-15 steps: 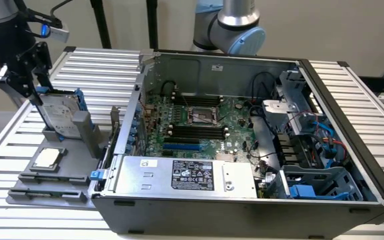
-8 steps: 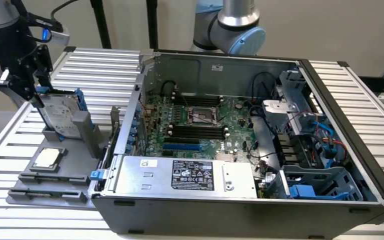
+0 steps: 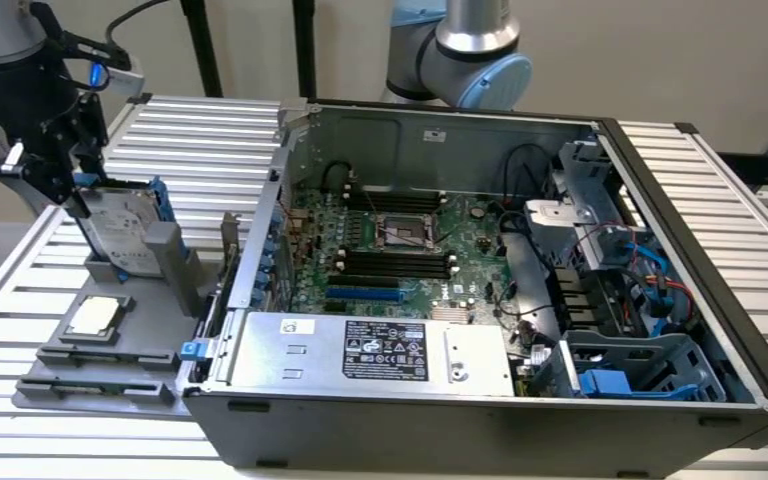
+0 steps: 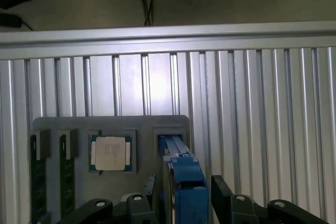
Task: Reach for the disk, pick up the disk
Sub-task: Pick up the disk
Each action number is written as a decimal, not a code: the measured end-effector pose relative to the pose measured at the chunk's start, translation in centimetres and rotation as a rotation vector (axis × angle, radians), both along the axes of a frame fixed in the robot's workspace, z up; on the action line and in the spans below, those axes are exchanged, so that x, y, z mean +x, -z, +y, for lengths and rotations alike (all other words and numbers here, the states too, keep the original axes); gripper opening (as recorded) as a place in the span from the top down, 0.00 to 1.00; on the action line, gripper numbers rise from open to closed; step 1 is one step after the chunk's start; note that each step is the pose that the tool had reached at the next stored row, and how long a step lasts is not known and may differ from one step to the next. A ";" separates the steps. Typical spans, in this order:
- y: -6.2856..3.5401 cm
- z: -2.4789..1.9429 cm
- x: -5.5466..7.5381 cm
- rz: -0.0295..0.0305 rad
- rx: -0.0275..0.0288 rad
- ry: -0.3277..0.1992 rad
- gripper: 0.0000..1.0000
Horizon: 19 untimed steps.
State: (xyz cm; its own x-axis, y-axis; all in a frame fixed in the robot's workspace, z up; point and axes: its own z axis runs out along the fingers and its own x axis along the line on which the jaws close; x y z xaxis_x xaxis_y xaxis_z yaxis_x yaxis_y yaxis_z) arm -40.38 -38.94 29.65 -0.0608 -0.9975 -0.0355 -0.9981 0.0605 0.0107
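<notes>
A: Exterior view first. Where is the disk?

B: The disk (image 3: 124, 225) stands on edge in a slot of the grey fixture (image 3: 91, 390), at the exterior view's left, on the slatted aluminium counter (image 3: 704, 180). Silver labelled face visible, blue carrier along the edges. It is seated in the slot, not lifted.

A: End effector?

B: The end effector (image 3: 91, 205) is down over the disk's upper end, with its black fingers (image 3: 77, 185) alongside. I cannot tell contact from this view.

A: Neighbours?

B: A square silver chip (image 3: 96, 315) lies flat in the same fixture, nearer the camera than the disk. The open computer case (image 3: 491, 420) sits just beside the fixture, to the exterior view's right. Its power supply (image 3: 371, 350), with a black label, lies along the near wall.

A: Wrist view.

B: The disk (image 4: 181, 156) is seen edge-on, the blue carrier running from its slot toward the camera. The end effector (image 4: 185, 184) straddles it, jaws apart, one finger on each side. A narrow gap shows at the finger away from the chip. The other finger is close to the carrier, and I cannot tell whether it touches. Nothing reads as clamped.

A: Rest of the fixture?

B: The chip (image 4: 110, 153) sits in its pocket just beside the disk's slot. Two dark modules (image 4: 38, 177) stand in slots beyond the chip. Counter slats run behind the fixture.
</notes>
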 end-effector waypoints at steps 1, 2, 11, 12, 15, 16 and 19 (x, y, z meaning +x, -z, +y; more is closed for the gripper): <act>0.04 0.00 0.0 0.0011 0.0001 0.000 0.46; 0.08 0.01 0.0 0.0024 0.0000 0.000 0.46; 0.35 0.03 0.1 0.0094 0.0000 -0.002 0.46; 0.35 0.06 0.1 0.0095 0.0000 -0.004 0.46; 0.36 0.16 0.1 0.0095 -0.0001 -0.012 0.46; 0.36 0.17 0.1 0.0095 -0.0001 -0.015 0.46; 0.38 0.20 0.1 0.0099 -0.0004 -0.022 0.46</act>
State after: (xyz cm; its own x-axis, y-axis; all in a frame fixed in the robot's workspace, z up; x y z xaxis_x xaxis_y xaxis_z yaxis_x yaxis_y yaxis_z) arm -40.23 -38.74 29.27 -0.0396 -0.9986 -0.0346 -0.9990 0.0389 0.0205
